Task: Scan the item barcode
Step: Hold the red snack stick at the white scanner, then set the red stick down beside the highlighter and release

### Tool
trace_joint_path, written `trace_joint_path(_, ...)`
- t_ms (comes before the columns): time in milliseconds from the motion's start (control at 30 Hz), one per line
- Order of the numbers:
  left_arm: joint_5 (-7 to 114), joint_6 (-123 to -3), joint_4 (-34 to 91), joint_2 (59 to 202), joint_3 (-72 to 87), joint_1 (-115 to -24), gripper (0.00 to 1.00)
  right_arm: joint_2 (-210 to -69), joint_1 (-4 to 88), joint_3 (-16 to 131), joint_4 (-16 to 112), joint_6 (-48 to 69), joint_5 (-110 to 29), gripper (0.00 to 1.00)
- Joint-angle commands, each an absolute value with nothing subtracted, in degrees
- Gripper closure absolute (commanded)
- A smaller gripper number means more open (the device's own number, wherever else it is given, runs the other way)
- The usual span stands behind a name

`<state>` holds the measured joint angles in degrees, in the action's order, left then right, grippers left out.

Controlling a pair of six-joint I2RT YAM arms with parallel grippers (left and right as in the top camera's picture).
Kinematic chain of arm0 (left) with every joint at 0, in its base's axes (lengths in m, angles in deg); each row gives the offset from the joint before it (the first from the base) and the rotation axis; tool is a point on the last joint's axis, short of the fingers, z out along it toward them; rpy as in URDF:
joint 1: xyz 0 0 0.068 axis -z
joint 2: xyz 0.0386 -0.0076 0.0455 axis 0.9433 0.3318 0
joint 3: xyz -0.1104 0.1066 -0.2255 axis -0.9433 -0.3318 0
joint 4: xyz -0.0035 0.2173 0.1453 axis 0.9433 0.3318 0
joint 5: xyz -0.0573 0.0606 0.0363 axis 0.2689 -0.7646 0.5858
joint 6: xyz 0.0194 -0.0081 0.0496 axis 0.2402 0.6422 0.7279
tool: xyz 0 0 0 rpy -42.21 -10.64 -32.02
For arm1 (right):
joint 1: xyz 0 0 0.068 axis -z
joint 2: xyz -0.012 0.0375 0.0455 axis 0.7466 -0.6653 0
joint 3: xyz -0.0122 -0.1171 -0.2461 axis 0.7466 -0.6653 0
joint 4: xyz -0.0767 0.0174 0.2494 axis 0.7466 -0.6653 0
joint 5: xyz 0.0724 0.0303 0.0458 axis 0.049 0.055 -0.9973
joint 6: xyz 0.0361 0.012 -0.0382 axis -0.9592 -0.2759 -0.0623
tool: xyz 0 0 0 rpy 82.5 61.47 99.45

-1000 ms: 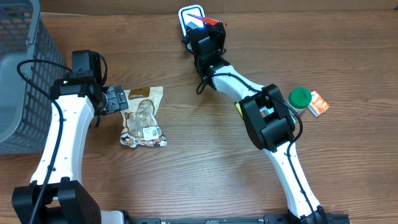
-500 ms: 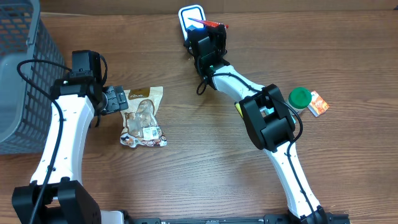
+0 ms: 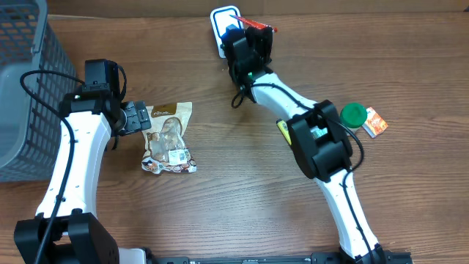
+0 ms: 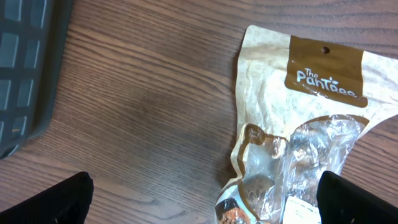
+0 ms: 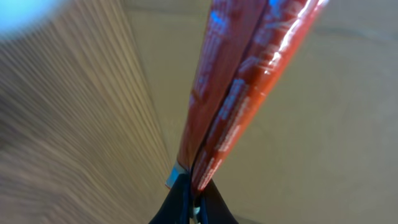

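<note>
- Right gripper [image 5: 193,202] pinched shut on the end of the red packet [image 5: 236,81], held beside the scanner [image 3: 220,18].
- Risk: narrow pinch; the packet may swivel or slip, so the barcode misses the scanner.
- Left gripper [image 3: 141,117] wide open, empty, by the snack bag [image 3: 168,139].

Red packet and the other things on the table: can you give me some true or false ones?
1. The right gripper is pinching the red packet. True.
2. The left gripper is squeezing the snack bag. False: its jaws are wide open and hold nothing.
3. The green cap is inside the basket. False: it sits on the table beside a small orange box.
4. The snack bag lies flat on the table. True.
</note>
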<state>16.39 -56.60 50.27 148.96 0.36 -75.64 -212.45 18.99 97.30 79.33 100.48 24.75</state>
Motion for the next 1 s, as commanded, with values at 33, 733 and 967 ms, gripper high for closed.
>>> trace_joint_path(33, 15.8, -56.8, 50.2, 149.3, 0.7, -75.9, 0.00, -199.1, 17.1, 98.3, 68.6, 85.8, 26.5, 0.96)
trace_joint_path(733, 15.8, -56.8, 50.2, 149.3, 0.7, -75.9, 0.00, -186.0, 24.7, 91.6, -2.0, 31.8, -22.8, 0.95)
trace_joint_path(967, 15.8, -56.8, 50.2, 149.3, 0.7, -75.9, 0.00, -186.1, 27.8, 83.6, 2.3, 31.8, -22.9, 0.91)
